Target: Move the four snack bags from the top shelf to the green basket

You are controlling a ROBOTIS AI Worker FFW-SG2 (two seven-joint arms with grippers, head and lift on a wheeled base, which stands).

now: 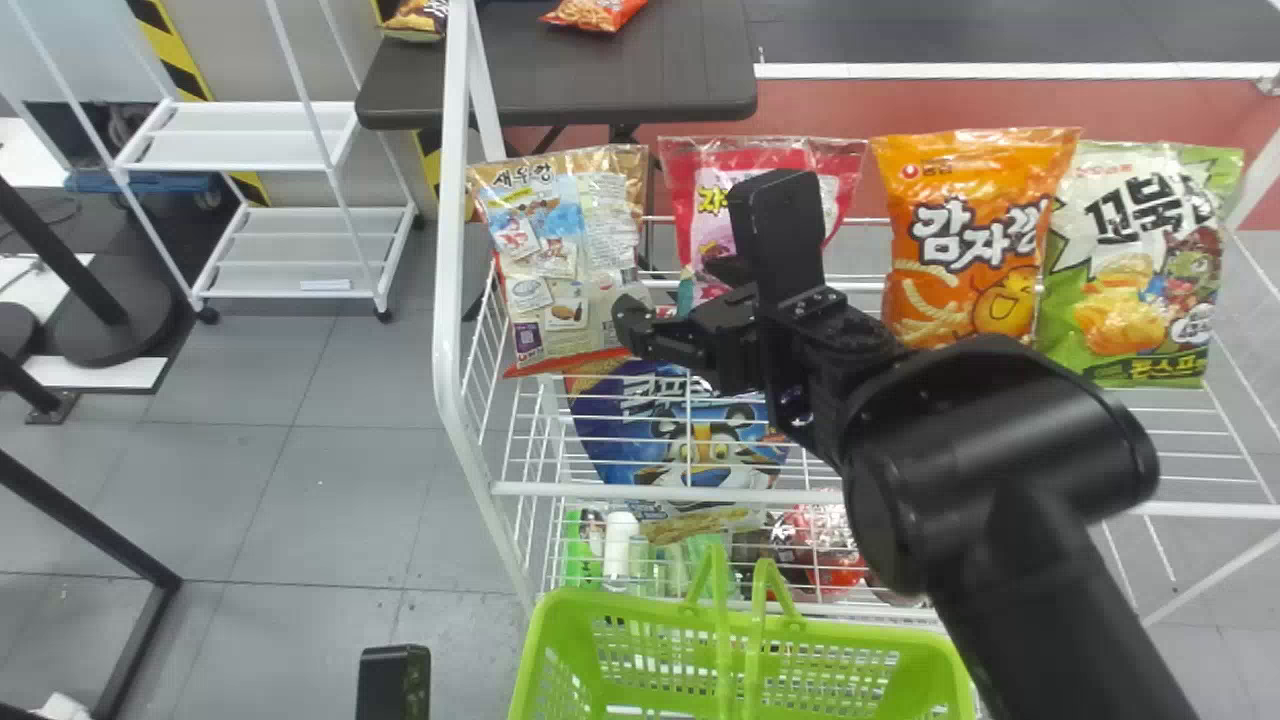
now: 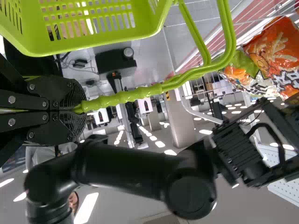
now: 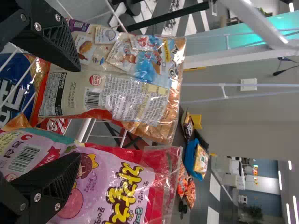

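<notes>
A white wire rack (image 1: 452, 300) stands beyond the green basket (image 1: 880, 636). The rack's top shelf holds the tan bag (image 1: 560, 230), orange bag (image 1: 965, 240), green-and-white bag (image 1: 1140, 270) and pink bag (image 1: 700, 175). The left hand (image 1: 395, 682) grips a basket handle (image 2: 126, 96); the right hand (image 1: 684, 302), fingers spread, faces the tan and pink bags.

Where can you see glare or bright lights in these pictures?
Head view: a soft sheen on the right arm, glints along the clear top of the red-and-pink snack bag; left wrist view: bright strips of ceiling lights, shine on the orange snack bag; right wrist view: highlights on clear bag edges.
</notes>
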